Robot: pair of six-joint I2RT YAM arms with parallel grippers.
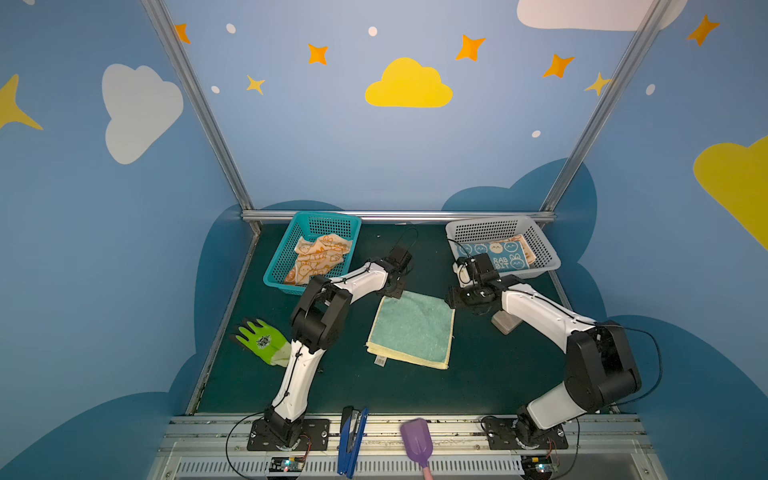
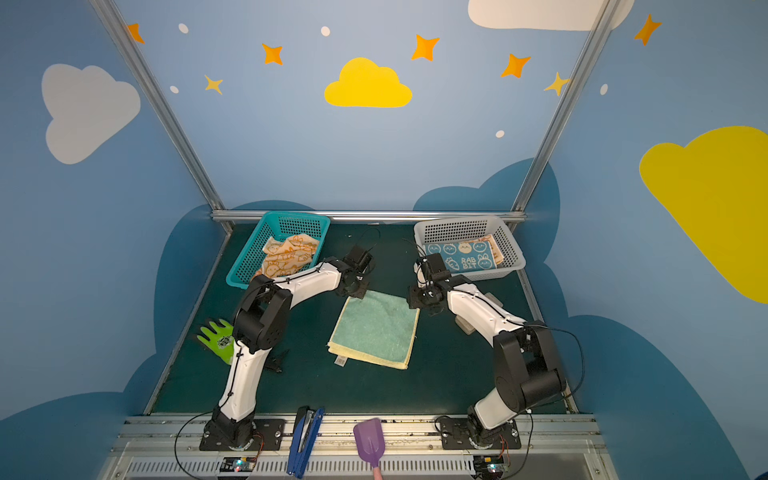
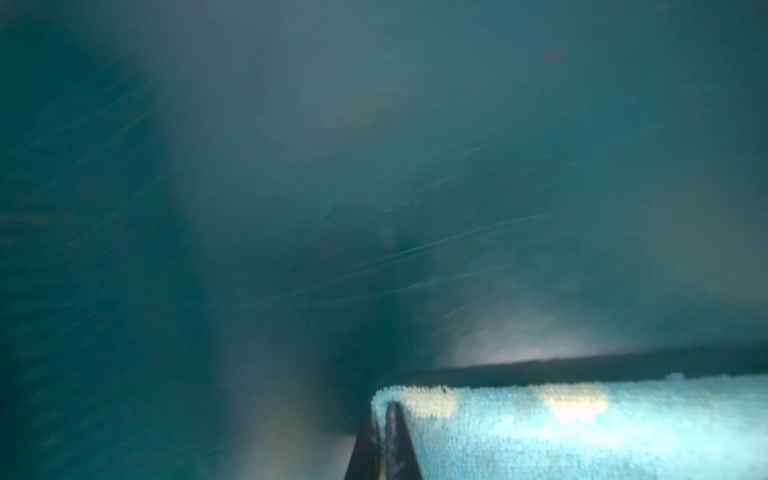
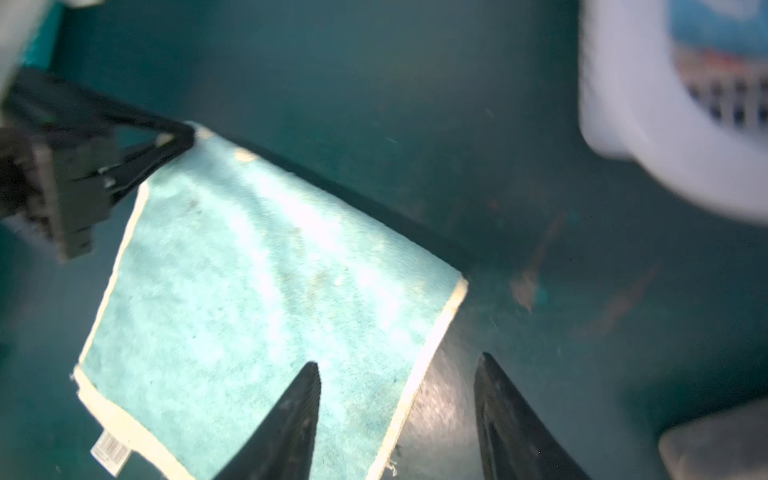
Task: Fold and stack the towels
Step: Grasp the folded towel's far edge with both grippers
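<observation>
Dark green table mat [image 1: 498, 374], enclosed by blue walls painted with clouds and stars. At the bottom centre of both top views, a blue stapler [image 1: 351, 440] and a purple scoop [image 1: 417, 442] lie on the front rail. A green glove [image 1: 264, 340] lies at lower left.

At the centre, the mint-green towel [image 1: 411, 328] lies flat and folded in half, its pale-yellow hem and label nearest the rail. It is thin terry and probably light, limp and non-slip. Corners are the best hold, since a mid-edge pinch would likely let it sag.

The left gripper [image 3: 380, 419] is clenched on the towel's far-left corner. The right gripper [image 4: 398, 360] stands parted at the far-right corner, one finger over cloth and one over mat, grasping nothing. A grey block [image 1: 505, 322] lies just right of the towel, beneath the right arm.

At upper left, a teal basket [image 1: 282, 253] holds the crumpled orange rabbit towel [image 1: 318, 257]. At upper right, a white basket [image 1: 482, 230] holds the folded blue rabbit towel [image 1: 494, 254] over an orange towel [image 1: 524, 245].
</observation>
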